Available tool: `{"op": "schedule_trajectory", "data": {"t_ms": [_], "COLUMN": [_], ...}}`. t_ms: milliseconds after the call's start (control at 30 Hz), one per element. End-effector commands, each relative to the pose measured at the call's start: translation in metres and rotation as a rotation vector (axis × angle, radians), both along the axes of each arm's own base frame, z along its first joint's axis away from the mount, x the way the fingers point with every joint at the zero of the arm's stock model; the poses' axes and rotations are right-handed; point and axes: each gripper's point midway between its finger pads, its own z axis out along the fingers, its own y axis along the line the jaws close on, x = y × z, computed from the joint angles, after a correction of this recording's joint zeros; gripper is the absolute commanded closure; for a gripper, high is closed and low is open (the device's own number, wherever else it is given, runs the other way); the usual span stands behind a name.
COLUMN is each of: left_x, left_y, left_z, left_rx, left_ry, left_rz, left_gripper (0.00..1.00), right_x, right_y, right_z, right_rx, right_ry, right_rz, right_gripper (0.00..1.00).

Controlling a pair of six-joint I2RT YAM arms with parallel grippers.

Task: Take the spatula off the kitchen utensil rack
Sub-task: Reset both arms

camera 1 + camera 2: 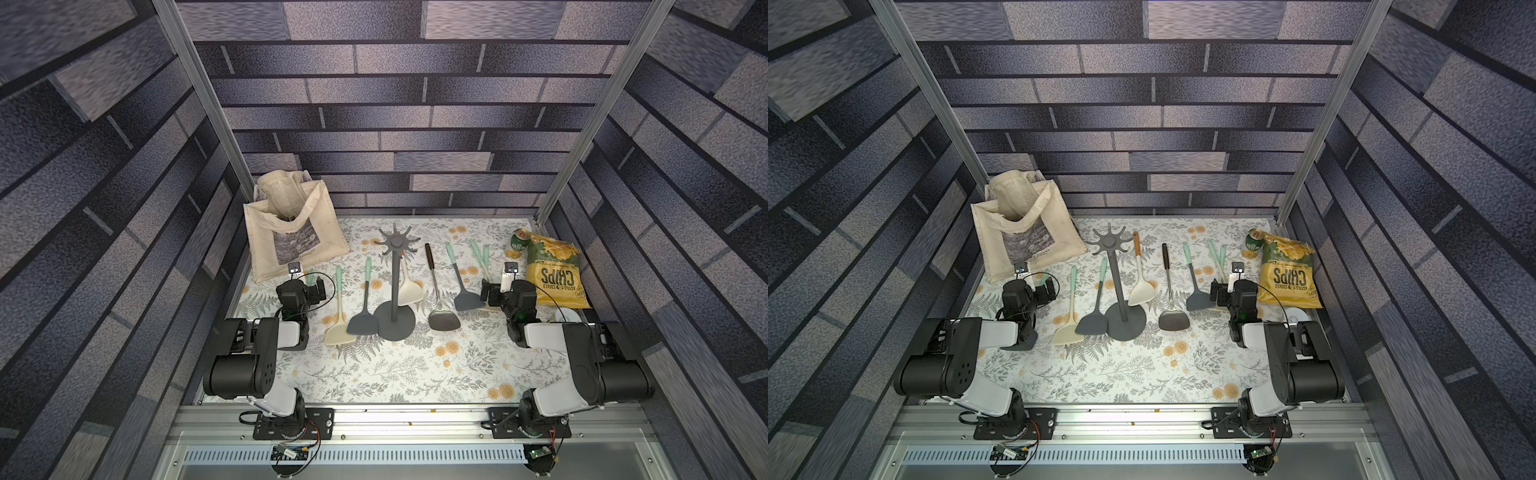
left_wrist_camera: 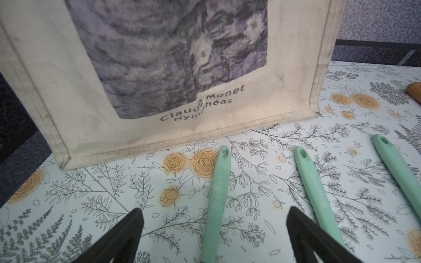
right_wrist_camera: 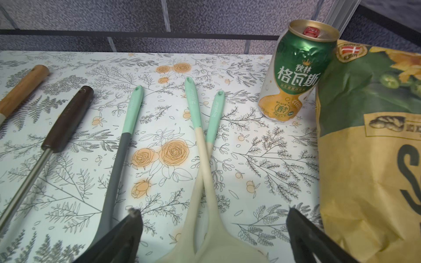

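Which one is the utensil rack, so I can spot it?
On the flowery table cover, find the row of spatulas lying across the middle. Between a dark grey, mint-handled spatula and a cream spatula with a wooden handle stands the dark grey kitchen utensil rack. Only it stands upright there: round flat base, thin pole, star-shaped ring of hooks on top.

Cream tote bag (image 1: 291, 232), green can (image 1: 516, 243), chips bag (image 1: 555, 274)
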Motion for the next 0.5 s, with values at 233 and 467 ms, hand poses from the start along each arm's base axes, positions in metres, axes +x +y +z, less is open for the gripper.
{"op": "schedule_trajectory", "data": {"t_ms": [233,467], "left_x": [0.0038,0.0039], "left_y": [0.0025,0.0024], "left_z": [0.0068,0.0061], "left_rx": [0.000,-0.001], "left_ry": [-0.018,-0.015], "left_rz": [0.011,0.009], "left_gripper": [0.00,0.00], "right_x": [0.0058,0.0085], "right_y": [0.0080,0.0075], "right_z": [0.0209,0.0195], "right_rx": [0.000,0.010], "right_ry": [-0.101,-0.089], "right_rz": [0.056,0.053], "right_gripper": [0.00,0.00]}}
